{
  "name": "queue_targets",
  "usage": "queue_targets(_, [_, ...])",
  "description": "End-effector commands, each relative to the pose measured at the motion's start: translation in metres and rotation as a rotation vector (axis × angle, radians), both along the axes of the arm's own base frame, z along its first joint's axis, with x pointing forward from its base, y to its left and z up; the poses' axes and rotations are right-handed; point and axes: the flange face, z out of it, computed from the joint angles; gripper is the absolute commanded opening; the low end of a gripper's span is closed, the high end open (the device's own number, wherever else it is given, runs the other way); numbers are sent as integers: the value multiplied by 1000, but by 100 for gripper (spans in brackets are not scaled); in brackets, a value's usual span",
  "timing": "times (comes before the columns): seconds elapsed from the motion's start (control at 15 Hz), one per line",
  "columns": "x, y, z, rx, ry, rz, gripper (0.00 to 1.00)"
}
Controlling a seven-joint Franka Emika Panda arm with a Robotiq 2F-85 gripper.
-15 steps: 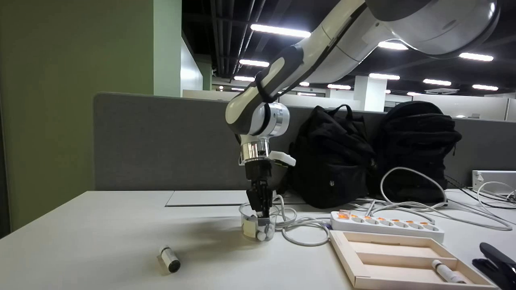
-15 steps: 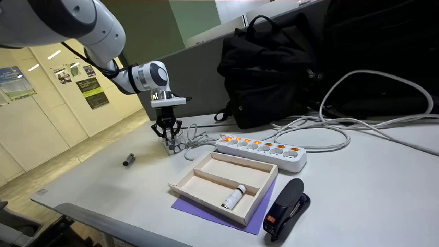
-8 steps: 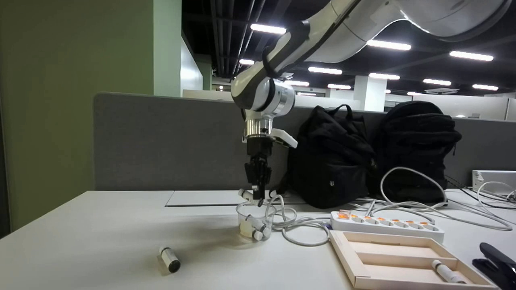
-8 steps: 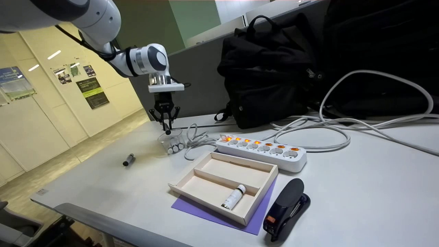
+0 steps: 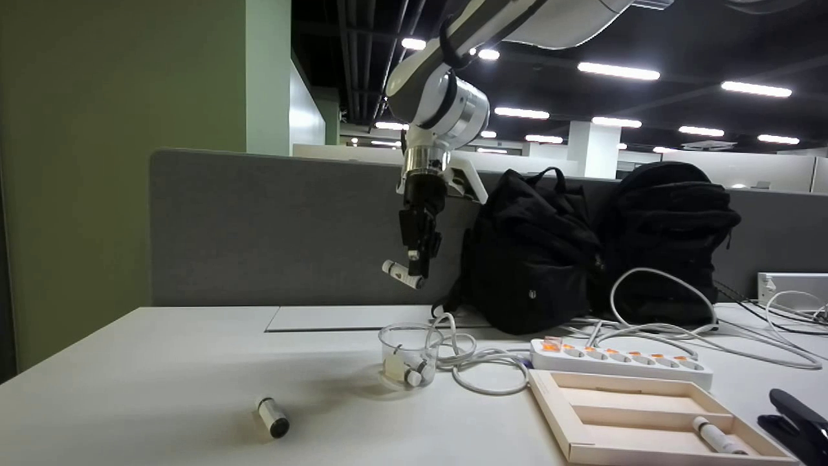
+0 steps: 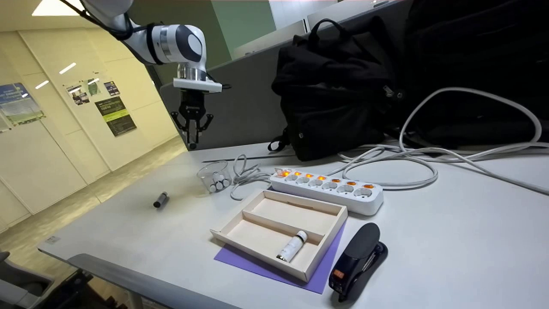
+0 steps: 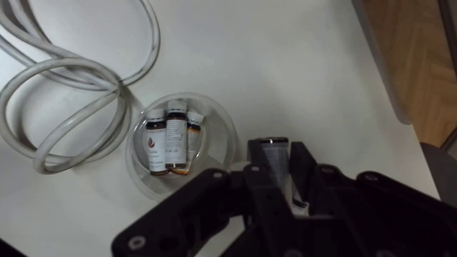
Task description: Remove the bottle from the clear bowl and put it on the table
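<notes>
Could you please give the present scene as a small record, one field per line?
gripper: closed on the held bottle
held bottle: tilted, in the air, out of the clear bowl
clear bowl: three bottles inside
table: loose bottle lying on it
wooden tray: white bottle lying inside
left to do: set held bottle on table

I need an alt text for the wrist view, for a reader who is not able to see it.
A gripper holds a bottle over the table. To its left in the picture, a clear bowl contains three more bottles; farther left lies a coiled cable.
</notes>
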Motion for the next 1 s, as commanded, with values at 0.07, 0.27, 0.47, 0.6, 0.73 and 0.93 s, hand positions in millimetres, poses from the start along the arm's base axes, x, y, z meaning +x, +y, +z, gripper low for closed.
queue_targets(0.07, [-15,26,-29,-4,108,107,6])
queue_targets(0.27, [-19,50,-73,-81,105,142,6])
queue_targets(0.47, [-26,68,-114,-132,123,198,6])
queue_targets(0.6, [-32,79,-135,-161,129,233,6])
queue_targets(0.73, [-36,89,-147,-181,131,261,6])
queue_targets(0.93, [-39,99,-151,-204,129,294,6])
